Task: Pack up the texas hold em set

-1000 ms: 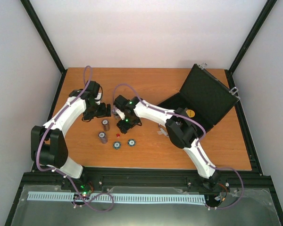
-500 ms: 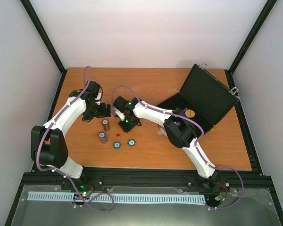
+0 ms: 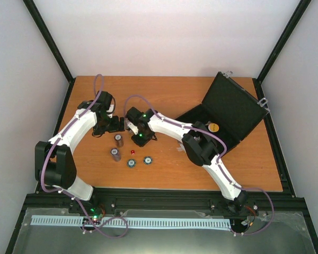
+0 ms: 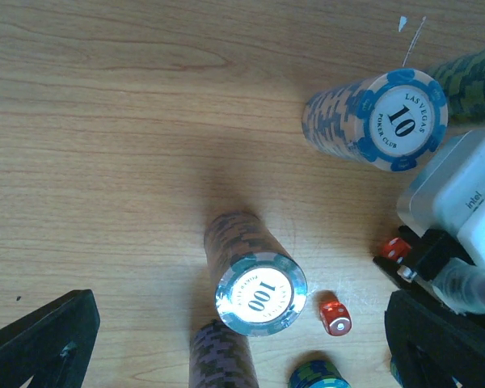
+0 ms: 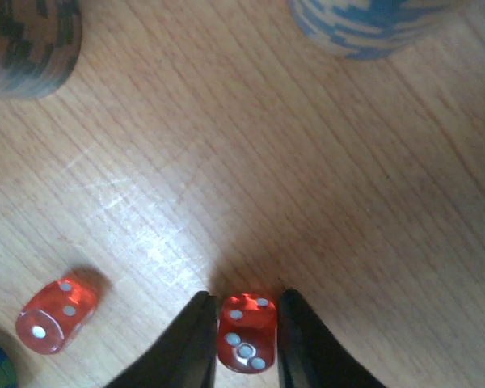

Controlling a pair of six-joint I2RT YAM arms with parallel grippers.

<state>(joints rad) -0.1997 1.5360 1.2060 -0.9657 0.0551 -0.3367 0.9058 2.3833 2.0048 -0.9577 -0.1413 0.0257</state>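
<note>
My right tool [image 5: 244,301] sits narrow on a red die [image 5: 247,333], gripping two opposite faces as it lies on the surface [image 5: 307,162] near the chip stacks [image 5: 28,36]. It looks tiny, light, hard and slick, so a square hold on flat faces suits best. My left tool [image 3: 115,125] hangs wide and empty.

The top view looks down from high behind the near edge, taking in the whole surface [image 3: 169,100]. Both wrist views face down from close by, the right nearest; they share, it seems, the blue chip stack [image 4: 376,117] and a red die [image 5: 246,331].
</note>
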